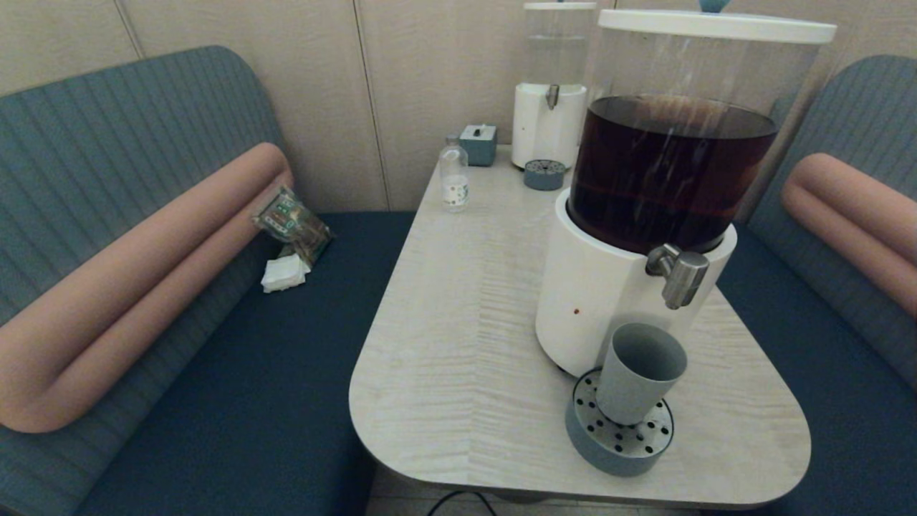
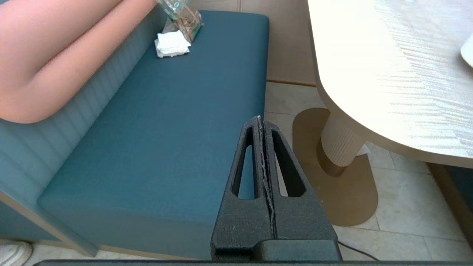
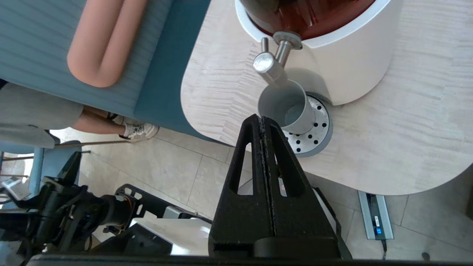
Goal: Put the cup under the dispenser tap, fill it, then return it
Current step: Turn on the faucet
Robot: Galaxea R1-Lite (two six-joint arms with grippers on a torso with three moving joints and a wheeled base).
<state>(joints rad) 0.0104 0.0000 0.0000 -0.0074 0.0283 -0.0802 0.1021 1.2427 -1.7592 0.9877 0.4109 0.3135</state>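
The grey-blue cup (image 1: 637, 373) (image 3: 286, 107) stands upright and empty on the round perforated drip tray (image 1: 620, 437) (image 3: 314, 135), directly below the brushed-steel dispenser tap (image 1: 679, 276) (image 3: 268, 66) of the large white-based dispenser (image 1: 594, 287) holding dark brown liquid. Neither arm shows in the head view. My right gripper (image 3: 261, 119) is shut and empty, hanging off the table's near edge, short of the cup. My left gripper (image 2: 260, 120) is shut and empty, parked in front of the near end of the blue bench seat beside the table.
At the table's back stand a narrower clear-liquid dispenser (image 1: 551, 93), a second drip tray (image 1: 544, 174), a small box (image 1: 478, 143) and a small clear bottle (image 1: 453, 175). A snack packet (image 1: 292, 218) and napkins (image 1: 284, 272) lie on the left bench. A table pedestal (image 2: 342, 144) stands below.
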